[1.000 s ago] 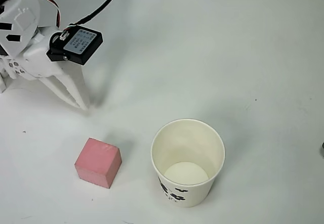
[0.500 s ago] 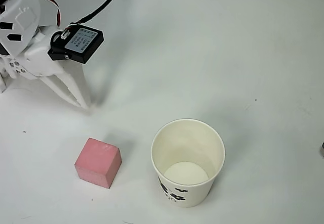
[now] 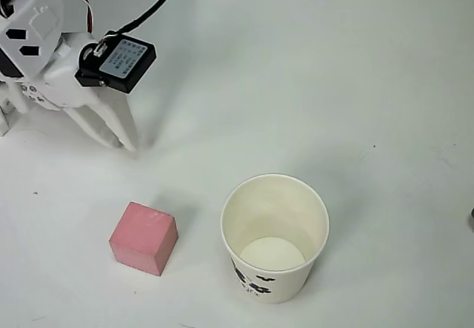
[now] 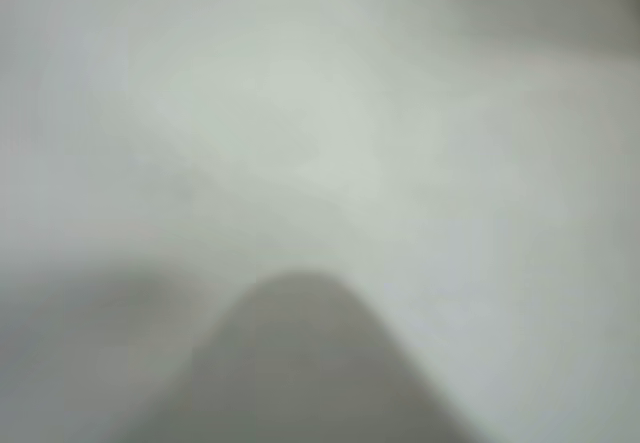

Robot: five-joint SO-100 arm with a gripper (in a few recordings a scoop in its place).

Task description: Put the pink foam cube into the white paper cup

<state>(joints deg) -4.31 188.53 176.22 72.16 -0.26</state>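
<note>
The pink foam cube sits flat on the white table, just beside the white paper cup on the cup's left in the overhead view, with a clear gap between them. The cup stands upright, mouth open, nothing inside, its black printed marks facing the bottom edge.

The gripper is well apart from the cup, up and to the left, holding nothing. Its white fingers taper nearly together toward the tips, with at most a thin slit between them. The wrist view is a grey blur with one dark rounded shape at the bottom, no use for the jaw state.

Judged step: the reach toward the cube has not closed in, and no grasp is made yet.

Risks from here:
- With the jaws this close, a descent would put the tips on top of the cube or shove it sideways. They need to spread wider than the cube first.
- The cube sits rotated against the cup. A jaw line that misses two flat faces could pinch corners and twist the soft foam out.
- The cube is close to the cup, so a finger coming down on the cup side could clip the rim and tip the light cup.
- A blurred wrist view means poor close-range feedback.
- Releasing off-centre over the cup could bounce the cube off the rim.
</note>
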